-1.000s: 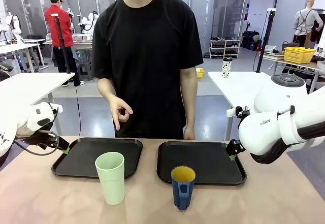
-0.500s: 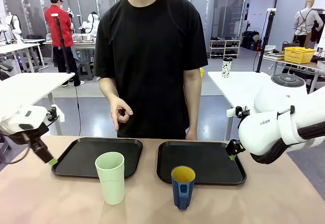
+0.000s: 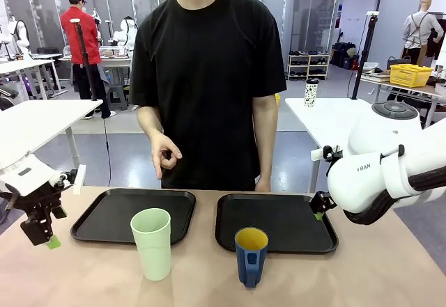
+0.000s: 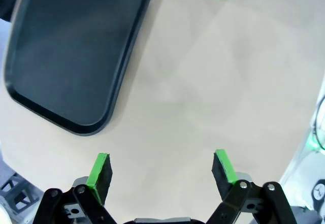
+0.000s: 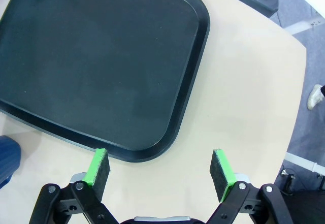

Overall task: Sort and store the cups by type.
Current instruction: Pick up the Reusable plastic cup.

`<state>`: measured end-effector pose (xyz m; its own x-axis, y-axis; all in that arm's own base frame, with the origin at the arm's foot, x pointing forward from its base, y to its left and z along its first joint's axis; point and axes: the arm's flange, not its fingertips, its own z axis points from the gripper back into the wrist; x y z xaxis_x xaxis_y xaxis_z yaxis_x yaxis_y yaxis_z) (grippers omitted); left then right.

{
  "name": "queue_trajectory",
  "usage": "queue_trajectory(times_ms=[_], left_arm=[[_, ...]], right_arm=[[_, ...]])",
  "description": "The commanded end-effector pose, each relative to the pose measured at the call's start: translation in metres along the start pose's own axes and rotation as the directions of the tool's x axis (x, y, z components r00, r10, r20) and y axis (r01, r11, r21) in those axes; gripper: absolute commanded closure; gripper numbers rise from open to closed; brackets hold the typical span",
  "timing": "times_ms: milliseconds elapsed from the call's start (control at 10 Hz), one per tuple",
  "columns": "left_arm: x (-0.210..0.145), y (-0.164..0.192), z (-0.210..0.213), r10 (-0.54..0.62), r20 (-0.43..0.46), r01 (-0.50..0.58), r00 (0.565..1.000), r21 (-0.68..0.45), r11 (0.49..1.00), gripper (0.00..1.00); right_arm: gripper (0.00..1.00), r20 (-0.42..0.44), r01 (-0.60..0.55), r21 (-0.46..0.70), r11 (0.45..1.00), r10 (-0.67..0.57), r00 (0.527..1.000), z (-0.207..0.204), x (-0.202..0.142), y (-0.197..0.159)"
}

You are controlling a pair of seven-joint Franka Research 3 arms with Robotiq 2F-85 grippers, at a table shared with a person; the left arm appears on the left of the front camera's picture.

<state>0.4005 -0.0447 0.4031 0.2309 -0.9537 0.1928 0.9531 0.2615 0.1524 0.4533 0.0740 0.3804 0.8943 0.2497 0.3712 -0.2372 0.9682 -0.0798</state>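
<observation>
Tumbler (image 3: 152, 243) before left tray (image 3: 115, 214), mug (image 3: 250, 255) before right tray (image 3: 293, 223)

Black letters "RAN" show on the right arm (image 3: 369, 169).

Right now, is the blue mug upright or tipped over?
Upright. The mug stands on its base on the table, its open yellow mouth facing up, just in front of the right tray.
</observation>
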Motion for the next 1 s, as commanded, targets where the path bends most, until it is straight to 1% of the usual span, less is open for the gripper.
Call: queue_trajectory(times_ms=[0,300,400,500,600,800,900], left_arm=[[0.0,0.002,0.003,0.037,0.01,-0.038,0.999,0.017,0.999,0.0],[0.0,0.002,0.003,0.037,0.01,-0.038,0.999,0.017,0.999,0.0],[-0.002,0.002,0.003,0.022,0.002,-0.022,1.0,0.008,1.0,0.0],[-0.005,0.002,-0.005,-0.01,0.08,0.011,0.997,-0.006,1.0,0.0],[-0.009,-0.002,-0.009,-0.024,0.167,0.031,0.986,-0.044,0.999,0.0],[-0.011,-0.011,-0.018,-0.071,0.283,0.106,0.956,-0.108,0.989,0.0],[-0.011,-0.014,-0.026,-0.09,0.344,0.146,0.935,-0.139,0.979,0.0]], right_arm=[[0.0,0.001,-0.004,-0.001,1.0,0.004,1.0,0.0,0.001,0.0],[0.0,0.001,-0.004,-0.001,1.0,0.004,1.0,0.0,0.001,0.0],[0.0,0.001,-0.004,-0.001,1.0,0.004,1.0,0.0,0.001,0.0],[0.0,0.001,-0.004,-0.001,1.0,0.004,1.0,0.0,0.001,0.0],[0.0,0.001,-0.004,-0.001,1.0,0.004,1.0,0.0,0.001,0.0],[0.0,0.001,-0.004,-0.001,1.0,0.004,1.0,0.0,0.001,0.0],[0.0,0.001,-0.004,-0.001,1.0,0.004,1.0,0.0,0.001,0.0]])
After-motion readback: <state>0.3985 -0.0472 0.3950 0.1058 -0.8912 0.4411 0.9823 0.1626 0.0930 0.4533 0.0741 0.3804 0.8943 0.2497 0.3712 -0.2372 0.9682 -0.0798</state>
